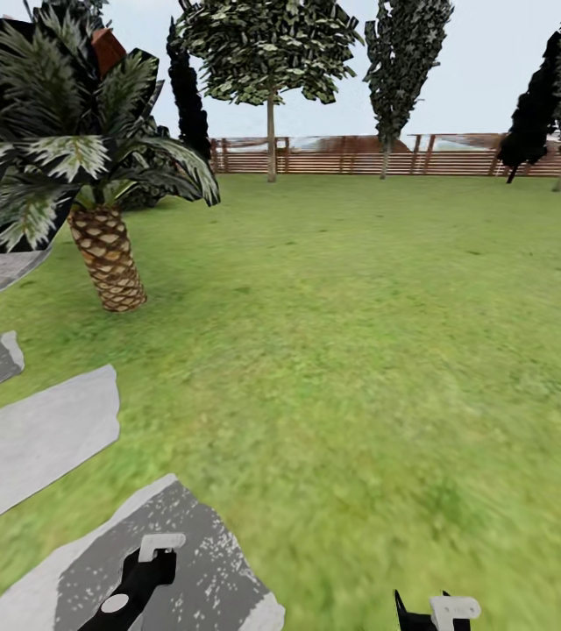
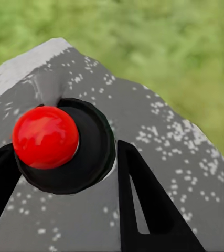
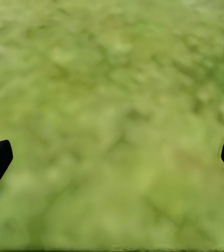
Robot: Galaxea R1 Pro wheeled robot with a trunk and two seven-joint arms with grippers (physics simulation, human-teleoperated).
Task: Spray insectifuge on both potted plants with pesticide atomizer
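Between the left pincer point(image 2: 64, 184) fingers point(image 2: 143, 205) we see the pesticide atomizer point(image 2: 64, 147): dark round body with a red mark on top, fingers closed against it on both sides. In the head view it sits at near left, over a grey stepping stone point(image 1: 210, 570) speckled with whitish insectifuge point(image 2: 164, 136). Right pincer point(image 3: 112, 157) is spread wide, nothing between its tips, lawn point(image 3: 112, 105) beneath it; it shows near right in the head view point(image 1: 438, 613). More stepping stones point(image 1: 35, 443) run off left. Farther left stands a palm-like plant point(image 1: 96, 175). Far across the garden point(image 1: 359, 307): wooden fence point(image 1: 403, 156) and trees point(image 1: 267, 53).
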